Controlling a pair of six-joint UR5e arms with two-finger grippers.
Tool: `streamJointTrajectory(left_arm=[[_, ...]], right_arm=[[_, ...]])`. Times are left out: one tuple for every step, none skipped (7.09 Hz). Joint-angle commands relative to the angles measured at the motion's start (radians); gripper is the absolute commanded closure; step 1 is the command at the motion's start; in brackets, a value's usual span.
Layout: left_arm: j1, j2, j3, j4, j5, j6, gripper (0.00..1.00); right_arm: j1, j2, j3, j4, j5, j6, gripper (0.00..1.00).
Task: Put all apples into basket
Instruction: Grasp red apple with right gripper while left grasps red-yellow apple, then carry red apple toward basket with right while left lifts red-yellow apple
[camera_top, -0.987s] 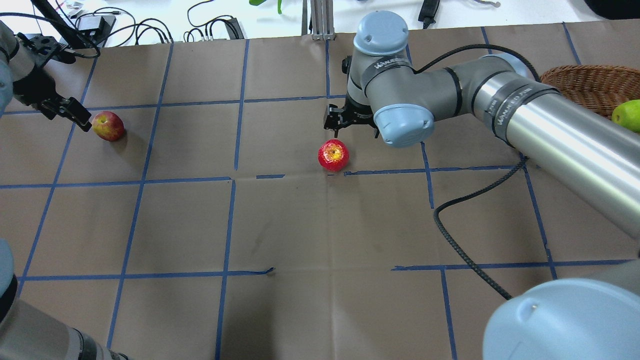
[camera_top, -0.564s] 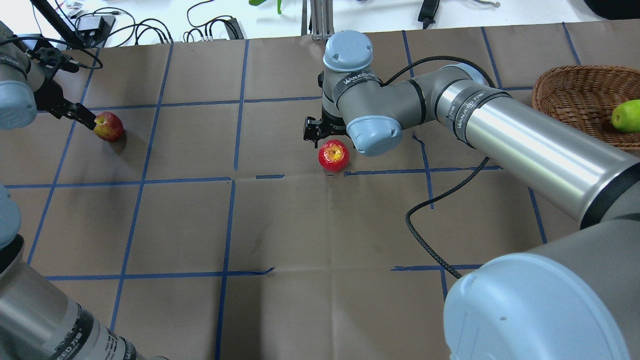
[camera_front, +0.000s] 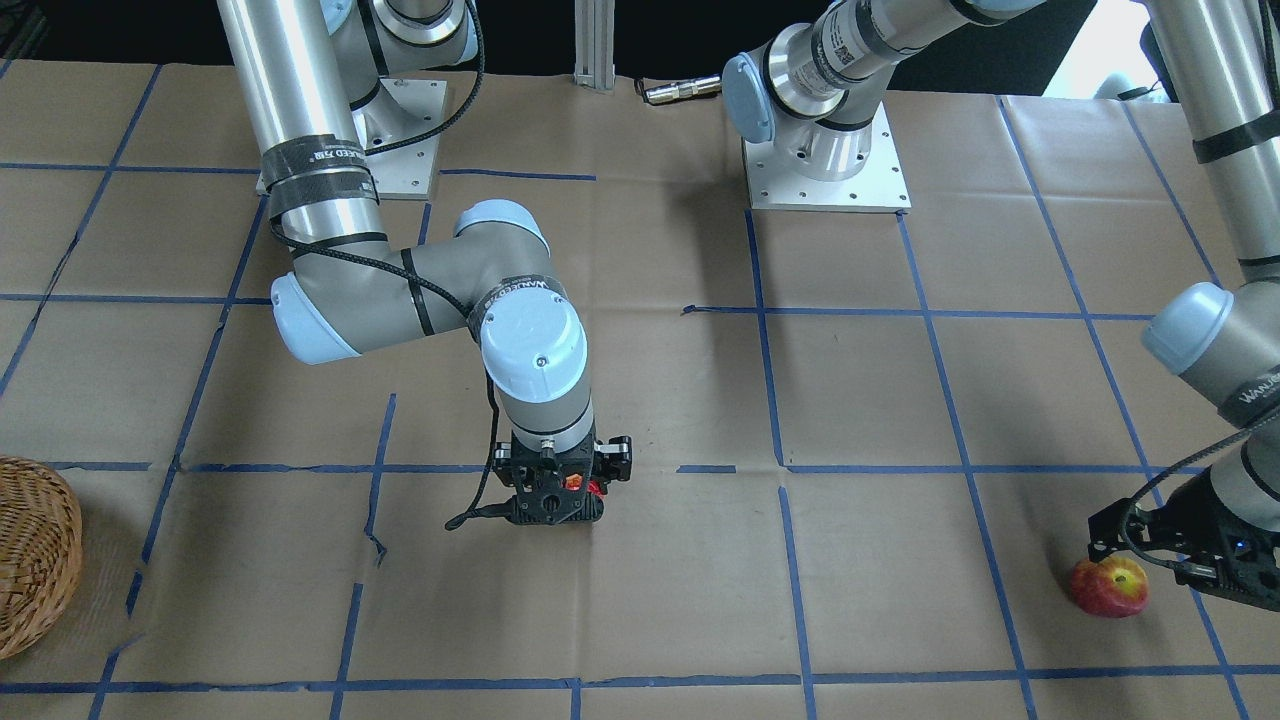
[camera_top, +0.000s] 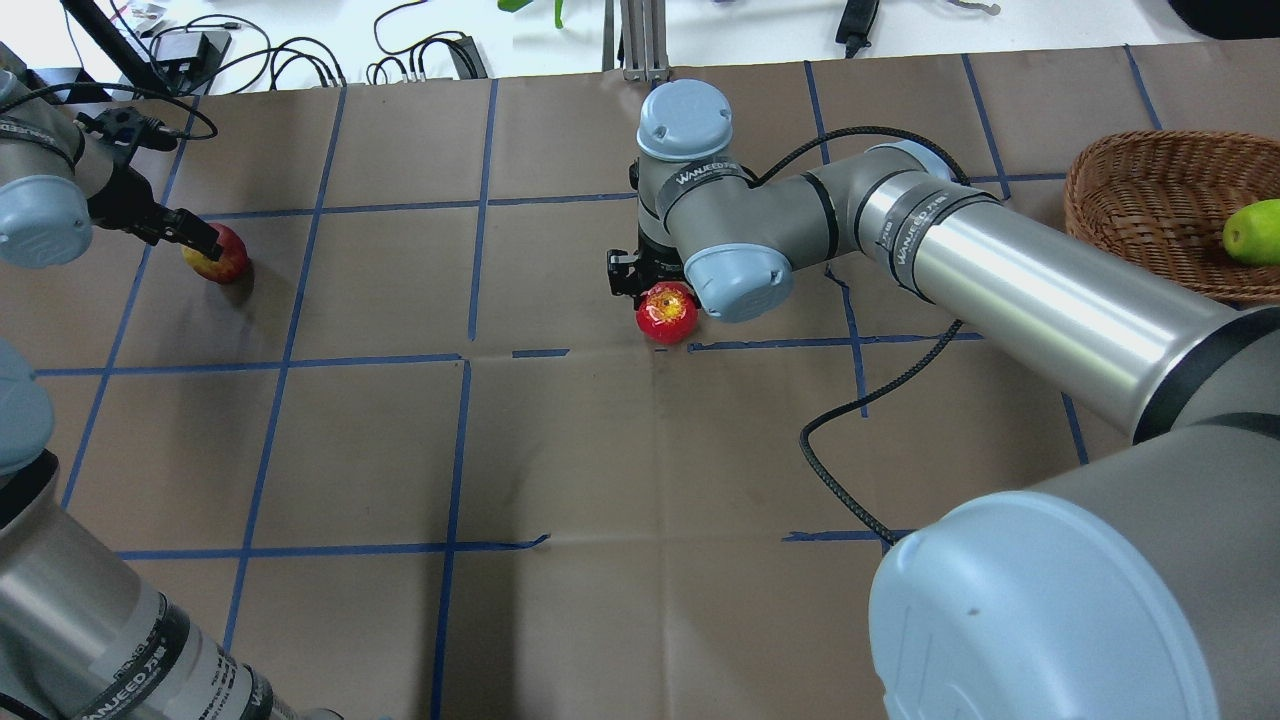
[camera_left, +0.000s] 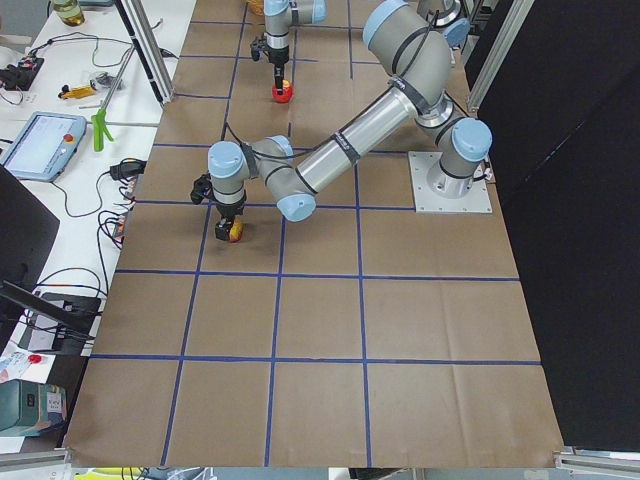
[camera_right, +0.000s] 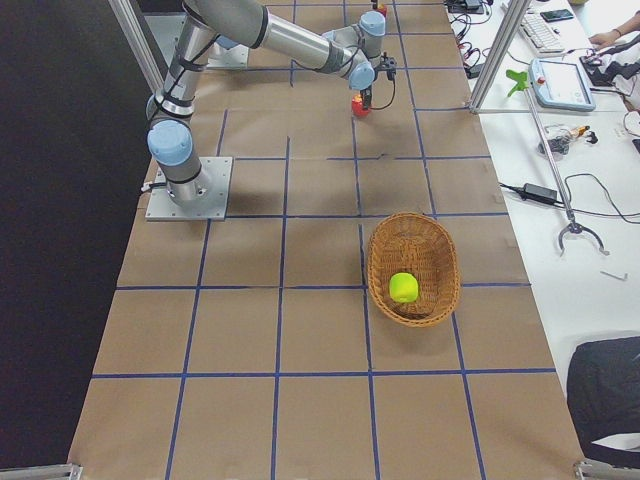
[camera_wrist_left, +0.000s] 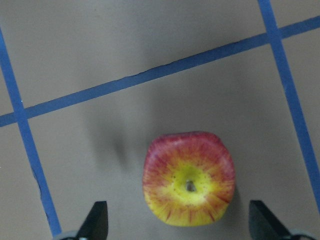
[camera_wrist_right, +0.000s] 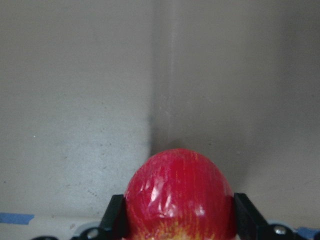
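Observation:
The solid red apple sits mid-table. My right gripper is low over it and closing. In the right wrist view its fingers flank the apple closely on both sides. The red apple with yellow patches sits at the far left. My left gripper hovers over it, open. In the left wrist view the fingertips stand wide on either side of this apple. The yellow-green apple lies in the wicker basket at the right.
Brown paper with blue tape lines covers the table. A black cable hangs from my right arm over the middle of the table. Cables and devices lie past the far edge.
My right gripper has moved left and come down around the red apple. My left gripper has moved over the red-and-yellow apple. Neither apple has moved.

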Motion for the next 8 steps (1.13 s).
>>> streamJointTrajectory(left_arm=[[0.0,-0.024,0.004,0.007,-0.019,-0.007,0.01],[0.0,-0.039,0.004,0.01,-0.021,-0.013,0.01],[0.0,-0.045,0.004,0.01,-0.021,-0.013,0.01],[0.0,-0.051,0.004,0.011,-0.033,-0.011,0.04],[-0.001,-0.061,0.004,0.014,-0.053,-0.011,0.29],[-0.008,-0.062,0.003,0.022,-0.041,-0.01,0.58],[-0.014,-0.05,0.003,0.022,-0.035,-0.01,0.8],[-0.032,-0.036,0.003,0.022,-0.033,-0.02,0.83]], right_arm=[[-0.082,-0.063,-0.037,0.033,-0.001,-0.041,0.82],[-0.217,-0.106,-0.053,0.134,-0.001,-0.099,0.82],[-0.347,-0.157,-0.04,0.193,-0.001,-0.209,0.82],[-0.467,-0.171,-0.047,0.249,-0.025,-0.383,0.82],[-0.594,-0.168,-0.054,0.244,-0.09,-0.592,0.82],[-0.697,-0.157,-0.058,0.226,-0.087,-0.808,0.82],[-0.789,-0.134,-0.073,0.212,-0.076,-0.915,0.82],[-0.842,-0.07,-0.107,0.177,-0.066,-1.028,0.82]])
